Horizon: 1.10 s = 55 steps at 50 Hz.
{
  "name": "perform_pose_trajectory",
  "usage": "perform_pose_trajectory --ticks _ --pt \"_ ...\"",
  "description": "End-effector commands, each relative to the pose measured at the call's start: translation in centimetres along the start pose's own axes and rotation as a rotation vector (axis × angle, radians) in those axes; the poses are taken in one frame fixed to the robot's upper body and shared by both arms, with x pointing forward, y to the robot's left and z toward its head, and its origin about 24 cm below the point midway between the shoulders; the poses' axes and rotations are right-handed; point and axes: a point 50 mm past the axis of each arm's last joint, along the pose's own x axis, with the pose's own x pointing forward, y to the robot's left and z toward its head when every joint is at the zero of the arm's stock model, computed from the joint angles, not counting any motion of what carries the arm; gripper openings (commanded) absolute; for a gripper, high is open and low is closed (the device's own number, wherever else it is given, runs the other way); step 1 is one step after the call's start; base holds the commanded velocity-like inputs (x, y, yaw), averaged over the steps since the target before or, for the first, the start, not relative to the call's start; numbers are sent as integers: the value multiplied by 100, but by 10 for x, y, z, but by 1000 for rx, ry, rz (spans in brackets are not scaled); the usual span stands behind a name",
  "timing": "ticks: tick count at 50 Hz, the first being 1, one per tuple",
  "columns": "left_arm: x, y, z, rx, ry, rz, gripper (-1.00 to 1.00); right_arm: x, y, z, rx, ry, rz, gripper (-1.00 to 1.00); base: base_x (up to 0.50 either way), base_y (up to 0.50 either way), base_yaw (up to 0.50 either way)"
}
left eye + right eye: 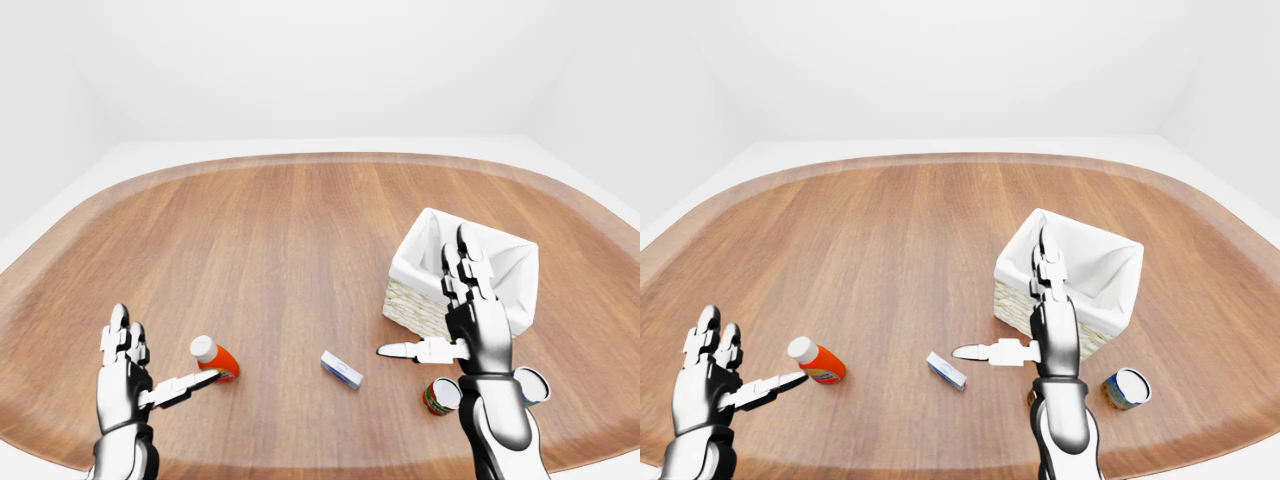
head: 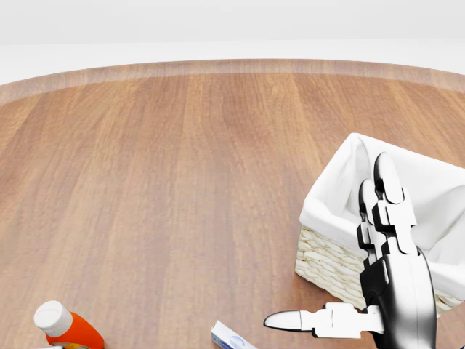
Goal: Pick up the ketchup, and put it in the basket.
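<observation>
The ketchup is an orange-red bottle with a white cap, standing upright on the wooden table at the lower left of the left-eye view. My left hand is open just left of it, thumb tip reaching to the bottle's side; I cannot tell if they touch. At the right stands the basket, wicker with a white cloth liner. My right hand is open and held upright before the basket's near side, thumb pointing left, holding nothing. In the head view the ketchup shows at the bottom left.
A small white and blue box lies between the hands. A can stands upright at the lower right, below the basket. The table's rounded edge runs close under both hands.
</observation>
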Motion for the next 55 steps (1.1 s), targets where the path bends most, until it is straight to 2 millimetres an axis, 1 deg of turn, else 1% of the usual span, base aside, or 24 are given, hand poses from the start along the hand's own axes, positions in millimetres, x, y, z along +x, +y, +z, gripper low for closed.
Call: perform_pose_trajectory --ticks 1,9,11,15,16,21,29,33,40,45,47,48,52,55 --pt "5 0 -24 6 99 14 100 0 0 0 2 0 1 100 0 0 0" --pt "12 -1 -43 24 182 33 100 0 1 0 1 1 3 100 0 0 0" --pt "12 -1 -44 23 186 32 100 0 0 0 2 1 2 100 0 0 0" --pt "15 -2 -52 32 222 40 100 0 1 -1 1 4 3 100 0 0 0" --pt "16 -2 -57 39 243 51 100 0 1 -1 1 5 3 100 0 0 0" --pt "17 -1 -63 36 272 56 100 0 1 -1 0 5 4 100 0 0 0" --pt "12 2 -77 40 335 75 100 0 2 -3 0 14 5 100 0 0 0" --pt "11 3 -88 37 393 79 100 0 2 -4 -1 15 4 100 0 0 0" --pt "5 8 -115 25 533 97 100 0 3 -4 -2 17 5 100 0 0 0" --pt "3 8 -128 34 606 100 100 0 3 -3 -3 14 6 100 0 0 0" --pt "3 8 -128 36 610 100 100 0 3 -3 -3 14 6 100 0 0 0" --pt "1 7 -135 36 650 104 100 0 2 -3 -2 12 5 100 0 0 0" --pt "-3 6 -148 39 741 104 100 0 3 -4 -2 15 6 100 0 0 0" --pt "-5 6 -152 46 772 105 100 0 3 -4 -2 18 6 100 0 0 0"
